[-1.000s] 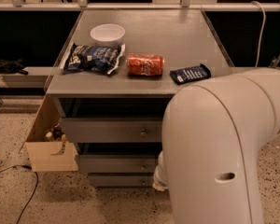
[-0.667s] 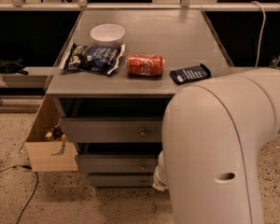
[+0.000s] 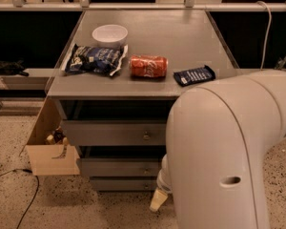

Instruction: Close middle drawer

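Now: mid drawer point(image 3: 119, 167) partly out (contents hidden); tool point(image 3: 158, 200) low, in front.

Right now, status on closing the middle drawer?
Gripper low by the lowest grey drawer, mostly hidden behind the bulky white robot arm. Middle grey wooden drawer looks slightly open. Nothing seen blocking its front.
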You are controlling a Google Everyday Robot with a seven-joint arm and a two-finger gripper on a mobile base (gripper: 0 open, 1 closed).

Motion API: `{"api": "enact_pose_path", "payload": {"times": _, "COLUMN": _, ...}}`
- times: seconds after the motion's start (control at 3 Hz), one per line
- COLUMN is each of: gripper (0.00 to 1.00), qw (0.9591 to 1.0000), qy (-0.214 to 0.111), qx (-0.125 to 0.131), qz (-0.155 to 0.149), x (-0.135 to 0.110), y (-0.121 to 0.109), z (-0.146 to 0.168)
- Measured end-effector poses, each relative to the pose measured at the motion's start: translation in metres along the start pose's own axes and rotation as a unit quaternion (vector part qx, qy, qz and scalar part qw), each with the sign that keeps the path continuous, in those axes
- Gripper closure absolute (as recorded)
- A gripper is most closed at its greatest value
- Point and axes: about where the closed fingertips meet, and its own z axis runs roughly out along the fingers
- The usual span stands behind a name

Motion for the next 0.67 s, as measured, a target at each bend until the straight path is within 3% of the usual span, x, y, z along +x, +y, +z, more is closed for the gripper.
{"api": "enact_pose_path", "payload": {"times": 0.67, "gripper": 0.00, "qw": 0.9998, "qy": -0.014, "qx": -0.011, "qz": -0.001, "x": -0.0041, "y": 0.0006, "z": 0.0024}}
